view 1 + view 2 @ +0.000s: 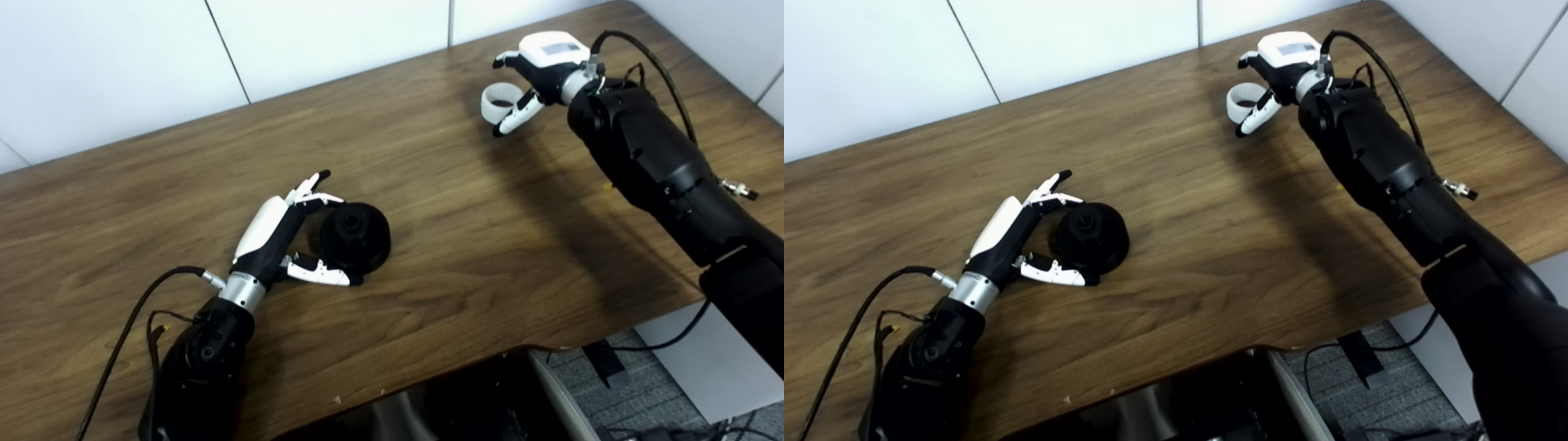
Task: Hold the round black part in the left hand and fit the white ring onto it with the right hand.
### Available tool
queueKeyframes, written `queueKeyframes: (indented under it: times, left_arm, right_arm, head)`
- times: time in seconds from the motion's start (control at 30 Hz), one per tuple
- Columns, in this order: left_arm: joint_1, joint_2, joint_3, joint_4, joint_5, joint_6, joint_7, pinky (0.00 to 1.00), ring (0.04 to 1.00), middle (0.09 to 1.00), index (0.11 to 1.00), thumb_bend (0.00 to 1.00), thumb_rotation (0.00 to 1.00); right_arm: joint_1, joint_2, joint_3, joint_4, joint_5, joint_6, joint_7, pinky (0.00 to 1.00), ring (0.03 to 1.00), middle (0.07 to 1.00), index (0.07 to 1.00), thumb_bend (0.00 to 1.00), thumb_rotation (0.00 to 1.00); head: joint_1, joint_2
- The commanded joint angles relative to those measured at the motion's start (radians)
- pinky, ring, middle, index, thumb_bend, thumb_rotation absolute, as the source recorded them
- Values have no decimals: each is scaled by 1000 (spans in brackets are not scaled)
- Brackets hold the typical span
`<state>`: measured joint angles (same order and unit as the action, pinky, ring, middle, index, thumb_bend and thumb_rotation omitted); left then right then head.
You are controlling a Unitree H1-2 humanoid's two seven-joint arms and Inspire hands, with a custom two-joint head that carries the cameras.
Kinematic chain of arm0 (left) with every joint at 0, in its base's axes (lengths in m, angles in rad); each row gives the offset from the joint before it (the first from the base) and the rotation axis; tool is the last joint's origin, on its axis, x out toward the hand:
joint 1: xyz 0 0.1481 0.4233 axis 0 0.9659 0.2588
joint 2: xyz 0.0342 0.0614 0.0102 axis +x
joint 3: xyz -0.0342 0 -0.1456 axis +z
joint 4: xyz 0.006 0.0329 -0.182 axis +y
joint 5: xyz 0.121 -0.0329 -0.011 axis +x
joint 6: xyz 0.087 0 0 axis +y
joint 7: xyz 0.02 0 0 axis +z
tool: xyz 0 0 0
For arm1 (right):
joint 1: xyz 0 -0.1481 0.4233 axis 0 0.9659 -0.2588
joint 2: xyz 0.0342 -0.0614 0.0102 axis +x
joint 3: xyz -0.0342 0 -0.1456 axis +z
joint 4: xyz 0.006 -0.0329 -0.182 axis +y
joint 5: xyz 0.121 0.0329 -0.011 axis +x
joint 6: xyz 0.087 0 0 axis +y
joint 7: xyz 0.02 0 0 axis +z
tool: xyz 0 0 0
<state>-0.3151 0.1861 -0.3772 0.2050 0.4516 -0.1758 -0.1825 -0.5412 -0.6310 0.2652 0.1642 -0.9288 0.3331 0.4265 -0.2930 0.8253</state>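
Observation:
The round black part (355, 236) sits on the wooden table (465, 245), left of the middle. My left hand (288, 236) is partly closed around its left side, with the thumb along the part's near edge and a finger at its far edge. The white ring (499, 101) rests on the table at the far right. My right hand (530, 76) is open over the ring's right side. Its thumb reaches the ring's near right rim and its fingers (1246, 59) stay above and apart from it.
The white wall (306, 43) runs along the table's far edge. The table's front edge (490, 349) cuts in at the bottom middle, with a chair and floor cables below. A black cable (122, 337) trails from my left forearm.

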Motion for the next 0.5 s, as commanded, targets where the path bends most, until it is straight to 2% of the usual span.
queueKeyframes:
  times: [0.0, 0.47]
  left_arm:
    - [-8, 16, 1, 5, 5, -8, -10, 1000, 1000, 1000, 599, 1000, 203]
    - [-8, 16, 3, -3, 4, -2, -15, 1000, 1000, 1000, 602, 1000, 191]
  right_arm:
    - [-69, -20, 1, -9, -18, -5, -10, 891, 926, 885, 871, 847, 405]
    - [-114, -17, 51, 91, -12, -30, -49, 911, 917, 865, 857, 861, 408]
  head:
    - [2, 2]
    - [15, 2]
